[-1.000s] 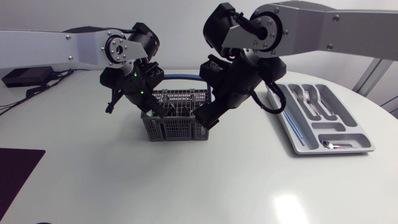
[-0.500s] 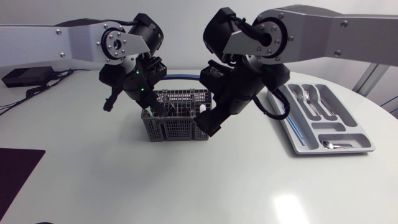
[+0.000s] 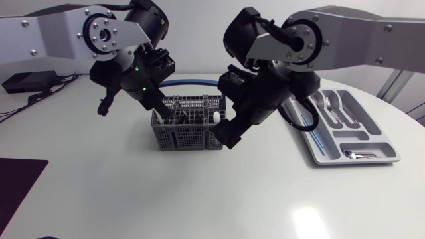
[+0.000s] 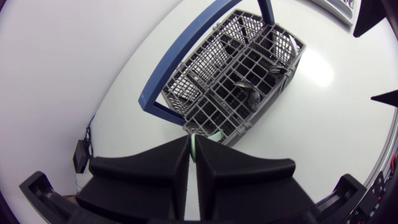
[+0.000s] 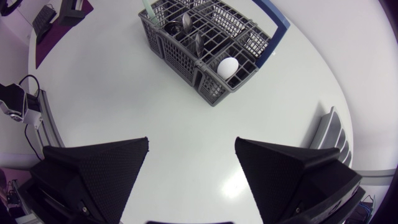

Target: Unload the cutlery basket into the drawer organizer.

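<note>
Gripping a thin pale-green utensil handle (image 4: 206, 134) in the left pincer (image 4: 192, 143), clamped tight, at a corner of the grey mesh plastic cutlery basket (image 3: 189, 138). Hovering with the right pincer (image 5: 191, 144) spread wide above the white tabletop (image 3: 199, 192) beside it. Might slip from so narrow a hold on lifting. Might snag the mesh and tip the light basket, spilling the steel spoons (image 4: 247, 87). Well apart from the grey compartmented drawer organizer (image 3: 393, 157), so a long carry.

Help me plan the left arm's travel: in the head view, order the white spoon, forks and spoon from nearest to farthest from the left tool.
From the left tool at the cutlery basket's left end:
1. white spoon, basket's right end
2. forks, drawer organizer's long slots
3. spoon, organizer's crosswise end slot
</note>
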Tool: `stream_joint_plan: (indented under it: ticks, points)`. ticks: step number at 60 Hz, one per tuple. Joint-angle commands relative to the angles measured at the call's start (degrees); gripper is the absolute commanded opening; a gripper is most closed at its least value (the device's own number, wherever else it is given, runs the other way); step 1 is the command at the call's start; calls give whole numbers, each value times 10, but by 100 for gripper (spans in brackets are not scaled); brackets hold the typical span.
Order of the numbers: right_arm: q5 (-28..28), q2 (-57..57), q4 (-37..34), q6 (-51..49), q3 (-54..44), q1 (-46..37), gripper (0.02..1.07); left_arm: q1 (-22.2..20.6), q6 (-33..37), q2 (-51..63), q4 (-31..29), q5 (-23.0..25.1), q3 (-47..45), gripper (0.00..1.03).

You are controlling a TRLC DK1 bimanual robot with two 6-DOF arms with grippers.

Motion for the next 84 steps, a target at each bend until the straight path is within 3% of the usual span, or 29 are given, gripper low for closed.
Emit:
stream_joint_plan:
  ticks: [1, 21, 42, 51, 65, 71, 84]
  points:
    - [3, -15, 6, -7, -19, 8, 102, -8, 27, -23, 0, -5, -24, 6]
    - [3, -46, 24, -20, -53, 24, 102, -13, 74, -68, 5, -8, -62, 6]
    - [-5, -91, 65, -51, -102, 39, 102, -19, 143, -138, 96, -8, -127, 6]
    - [-6, -115, 86, -63, -124, 43, 102, -16, 137, -160, 101, -8, -118, 6]
    - [-16, -169, 119, -74, -167, 55, 102, -20, 98, -204, 99, -1, -124, 6]
    - [-17, -197, 134, -78, -181, 62, 102, -41, 55, -213, 77, 8, -116, 6]
    - [-17, -238, 165, -79, -206, 67, 102, -69, -72, -206, 11, 82, -76, 4]
